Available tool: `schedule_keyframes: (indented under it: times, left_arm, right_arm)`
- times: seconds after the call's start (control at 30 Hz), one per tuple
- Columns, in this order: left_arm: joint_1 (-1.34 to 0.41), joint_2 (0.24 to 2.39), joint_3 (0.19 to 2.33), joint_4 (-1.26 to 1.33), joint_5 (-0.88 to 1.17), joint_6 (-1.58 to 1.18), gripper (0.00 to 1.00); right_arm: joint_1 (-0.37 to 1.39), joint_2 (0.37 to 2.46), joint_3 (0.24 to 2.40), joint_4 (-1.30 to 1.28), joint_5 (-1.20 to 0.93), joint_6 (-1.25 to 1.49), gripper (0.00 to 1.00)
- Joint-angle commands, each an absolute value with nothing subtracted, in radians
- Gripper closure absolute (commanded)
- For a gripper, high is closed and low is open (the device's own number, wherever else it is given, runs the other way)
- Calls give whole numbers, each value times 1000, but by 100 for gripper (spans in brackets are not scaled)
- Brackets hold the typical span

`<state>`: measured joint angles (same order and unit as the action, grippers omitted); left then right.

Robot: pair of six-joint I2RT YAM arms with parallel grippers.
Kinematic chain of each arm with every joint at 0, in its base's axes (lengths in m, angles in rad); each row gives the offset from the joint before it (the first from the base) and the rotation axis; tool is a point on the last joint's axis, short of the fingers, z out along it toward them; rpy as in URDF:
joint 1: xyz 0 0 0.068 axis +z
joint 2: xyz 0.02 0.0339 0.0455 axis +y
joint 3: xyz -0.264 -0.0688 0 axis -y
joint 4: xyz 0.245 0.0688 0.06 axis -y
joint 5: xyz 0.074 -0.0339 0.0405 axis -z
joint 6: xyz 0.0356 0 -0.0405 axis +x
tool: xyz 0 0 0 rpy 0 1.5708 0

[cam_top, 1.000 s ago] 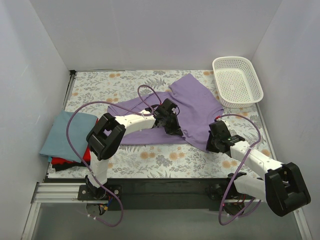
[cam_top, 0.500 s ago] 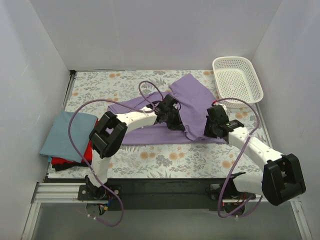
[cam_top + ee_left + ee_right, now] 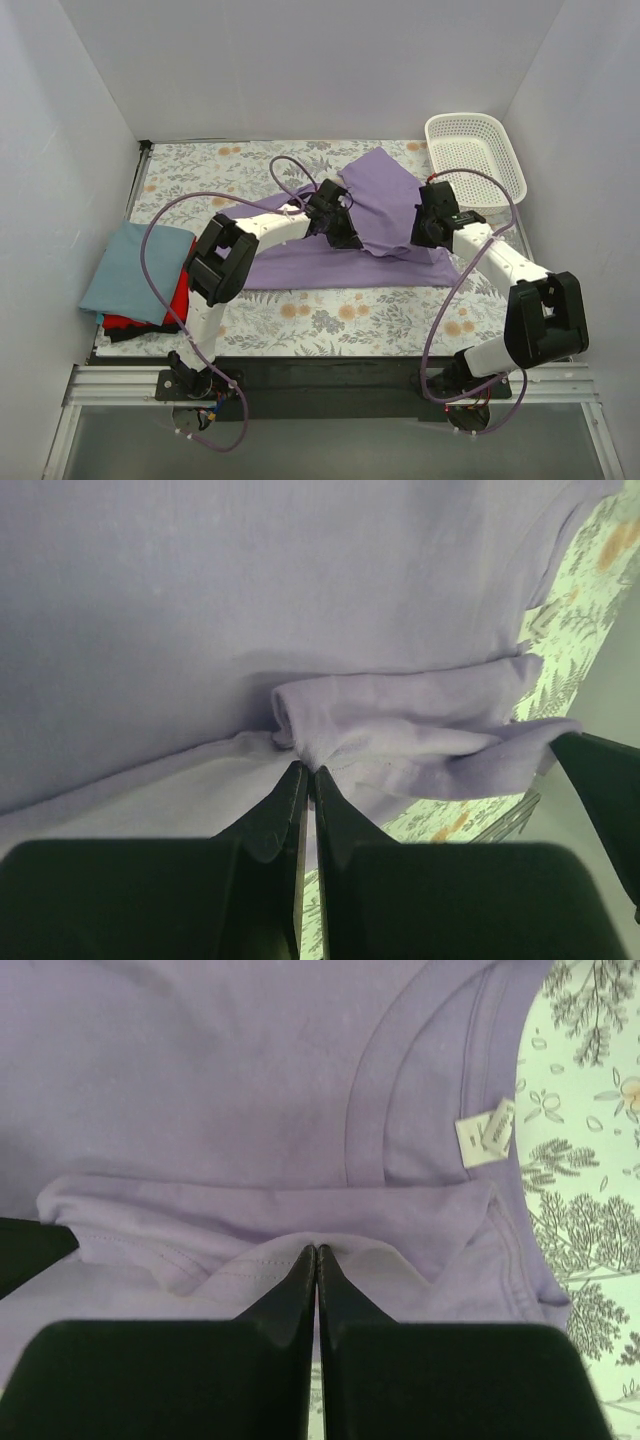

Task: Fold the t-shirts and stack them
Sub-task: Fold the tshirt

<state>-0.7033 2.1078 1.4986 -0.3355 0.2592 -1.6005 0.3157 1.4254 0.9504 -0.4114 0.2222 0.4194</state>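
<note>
The left hand (image 3: pixel 306 772) and the right hand (image 3: pixel 316 1250) are each clenching a bunched fold of the purple shirt (image 3: pixel 320 268), which is lying across the middle of the tabletop (image 3: pixel 200 172). A blue-grey shirt (image 3: pixel 130 270) is sitting folded on a red shirt (image 3: pixel 178 298) at the left edge.

Contents of the workspace, counted. T-shirts, four: one lilac t-shirt (image 3: pixel 385 195) and three in a pile, namely one blue-grey t-shirt (image 3: pixel 130 270), one red t-shirt (image 3: pixel 178 296) and one black t-shirt (image 3: pixel 135 336). Sewn-in neck label (image 3: pixel 485 1132), one, on the lilac t-shirt. White mesh basket (image 3: pixel 470 165), one. Floral table cover (image 3: pixel 220 165), one. Robot arms, two: left arm (image 3: pixel 270 228) and right arm (image 3: pixel 495 258), each with one purple cable. Grippers, two: left gripper (image 3: pixel 306 772) and right gripper (image 3: pixel 316 1250).
</note>
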Motion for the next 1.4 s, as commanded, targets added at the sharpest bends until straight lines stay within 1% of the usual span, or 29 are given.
schedule_keyframes:
  times: [0.0,0.4,0.83,0.9,1.07,1.17,1.23,1.27,1.37]
  left_arm:
    - [-690,2105,1555,-318,271,-1594,100]
    - [-664,2138,1557,-314,290,-1603,100]
    - [-632,2155,1554,-314,302,-1600,99]
    - [-627,2160,1557,-313,302,-1597,96]
    - [-615,2161,1574,-295,292,-1568,78]
    - [-594,2152,1578,-293,285,-1552,73]
    - [-571,2135,1568,-295,281,-1545,72]
    - [-563,2113,1550,-295,279,-1540,68]
    - [-535,2068,1499,-293,268,-1528,64]
  right_arm:
    - [305,1459,1026,-344,201,373,99]
    - [298,1617,1170,-256,179,276,99]
    - [272,1718,1236,-207,134,253,99]
    - [267,1732,1238,-207,127,253,99]
    - [239,1753,1247,-189,97,262,98]
    - [216,1764,1252,-184,75,268,87]
    - [201,1769,1262,-184,54,276,74]
    - [189,1767,1267,-184,45,278,64]
    - [180,1761,1279,-183,29,281,55]
